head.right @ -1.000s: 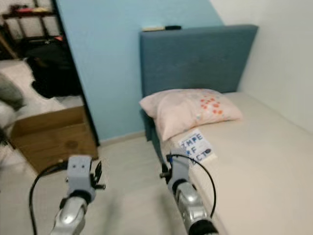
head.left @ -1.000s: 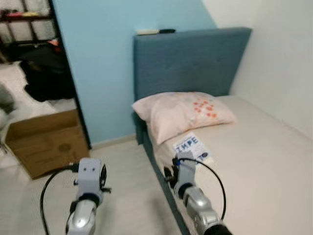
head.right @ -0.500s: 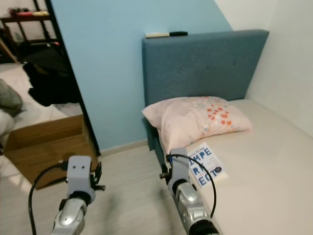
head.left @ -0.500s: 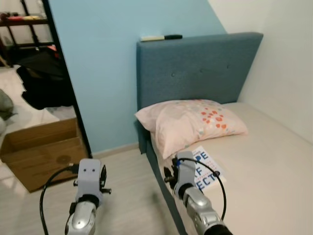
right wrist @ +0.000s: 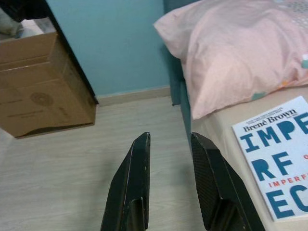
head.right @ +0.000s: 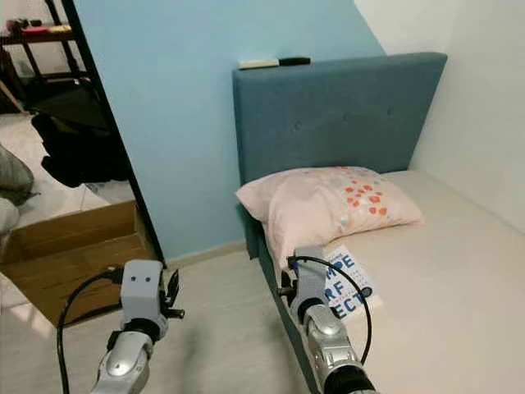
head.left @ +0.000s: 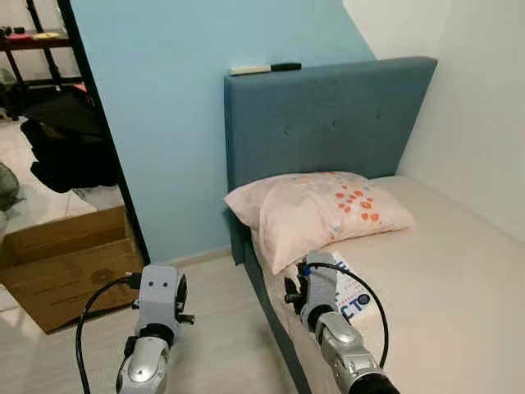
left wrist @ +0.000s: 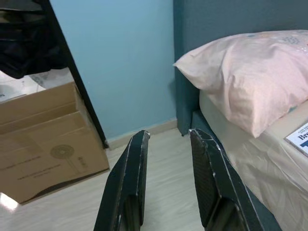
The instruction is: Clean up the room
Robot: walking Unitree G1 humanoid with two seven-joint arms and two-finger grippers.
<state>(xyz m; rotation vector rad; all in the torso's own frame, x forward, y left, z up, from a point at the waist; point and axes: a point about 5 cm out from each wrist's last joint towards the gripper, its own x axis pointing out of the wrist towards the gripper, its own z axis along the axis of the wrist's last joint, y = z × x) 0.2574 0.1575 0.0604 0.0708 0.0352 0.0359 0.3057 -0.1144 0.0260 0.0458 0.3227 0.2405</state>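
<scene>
Right eye view: a white paperback with blue lettering (head.right: pixel 343 281) lies on the beige mattress (head.right: pixel 443 279) near a pink pillow (head.right: pixel 328 201), suggesting tidying remains, as the right gripper (right wrist: pixel 168 187) and left gripper (left wrist: pixel 166 185) hover narrowly parted, holding nothing.

Matt cloth headboard (head.left: pixel 328 123), soft cotton pillow (head.left: pixel 320 209), glossy paper book (right wrist: pixel 276 163), plain cardboard box (head.left: pixel 61 263)

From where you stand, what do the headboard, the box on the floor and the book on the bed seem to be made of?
Headboard: blue-grey woven fabric, matte, with tufted buttons. Box: brown corrugated cardboard, plain, flaps open. Book: paper, probably a paperback with a smooth white printed cover.
</scene>
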